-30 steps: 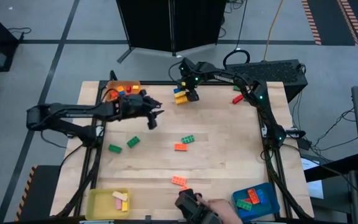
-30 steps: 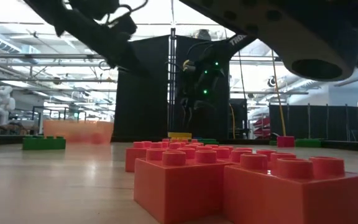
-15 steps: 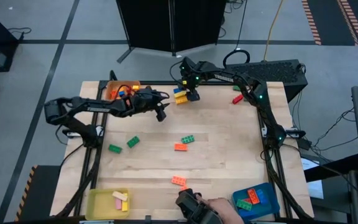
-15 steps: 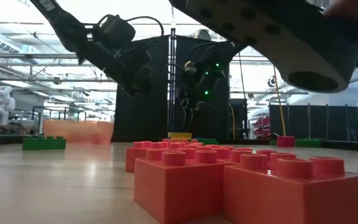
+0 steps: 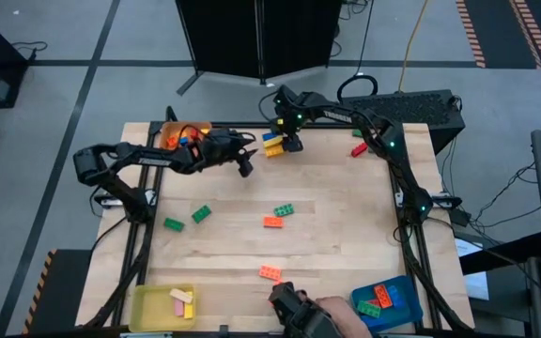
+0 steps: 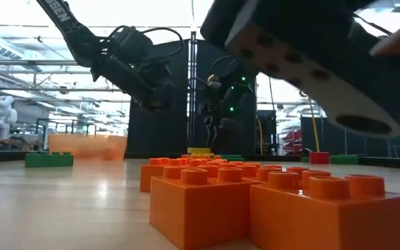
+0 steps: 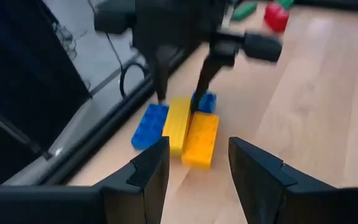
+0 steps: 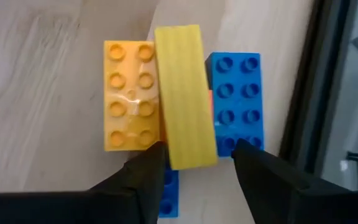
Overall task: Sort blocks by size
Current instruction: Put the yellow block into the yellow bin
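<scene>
Right end effector (image 5: pixel 290 144) over yellow block (image 8: pixel 184 96)

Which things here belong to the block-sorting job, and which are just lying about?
Part of the job:
- yellow, orange and blue blocks under the right end effector
- green blocks
- orange blocks
- orange tray, yellow tray, blue tray

Lying about:
- black keyboard
- cables

Two dark jointed arms carry black looping cables and small green lights.
</scene>
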Motion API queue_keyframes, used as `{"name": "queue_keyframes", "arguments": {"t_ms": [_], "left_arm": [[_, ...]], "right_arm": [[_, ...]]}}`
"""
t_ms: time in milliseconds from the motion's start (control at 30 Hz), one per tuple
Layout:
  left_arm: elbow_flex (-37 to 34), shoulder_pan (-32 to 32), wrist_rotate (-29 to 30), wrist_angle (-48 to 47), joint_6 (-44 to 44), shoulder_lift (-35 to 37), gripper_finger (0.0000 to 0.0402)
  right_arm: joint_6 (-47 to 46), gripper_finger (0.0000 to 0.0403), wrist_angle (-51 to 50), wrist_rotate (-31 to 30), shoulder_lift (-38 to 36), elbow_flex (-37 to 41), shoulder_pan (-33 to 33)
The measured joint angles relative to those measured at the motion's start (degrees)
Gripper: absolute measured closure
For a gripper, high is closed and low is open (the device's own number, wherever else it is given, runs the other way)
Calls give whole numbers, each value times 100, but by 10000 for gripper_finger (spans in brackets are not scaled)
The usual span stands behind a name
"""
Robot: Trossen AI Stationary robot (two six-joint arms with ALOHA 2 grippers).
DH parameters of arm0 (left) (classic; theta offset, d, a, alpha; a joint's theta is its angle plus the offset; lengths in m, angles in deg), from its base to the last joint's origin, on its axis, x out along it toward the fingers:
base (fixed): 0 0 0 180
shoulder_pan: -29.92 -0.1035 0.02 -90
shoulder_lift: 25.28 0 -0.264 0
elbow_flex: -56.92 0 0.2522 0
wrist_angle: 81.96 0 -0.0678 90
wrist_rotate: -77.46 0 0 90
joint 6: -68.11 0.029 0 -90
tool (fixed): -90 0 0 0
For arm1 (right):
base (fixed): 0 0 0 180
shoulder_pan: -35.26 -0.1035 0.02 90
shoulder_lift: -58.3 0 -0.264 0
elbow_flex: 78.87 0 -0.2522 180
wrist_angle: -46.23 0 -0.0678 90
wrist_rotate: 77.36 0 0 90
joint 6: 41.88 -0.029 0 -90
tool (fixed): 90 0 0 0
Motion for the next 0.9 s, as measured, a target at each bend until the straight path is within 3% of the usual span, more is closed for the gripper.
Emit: {"name": "queue_keyframes", "arguments": {"t_ms": [333, 633, 900], "left_arm": [[162, -56, -203, 284, 24, 3, 235], [163, -128, -199, 203, 71, 3, 235], [163, -111, -177, 186, 803, 3, 235]], "right_arm": [[-9, 239, -31, 157, 78, 0, -1], [-336, 314, -42, 154, 81, 0, 2], [-767, 312, -166, 124, -42, 1, -1]]}}
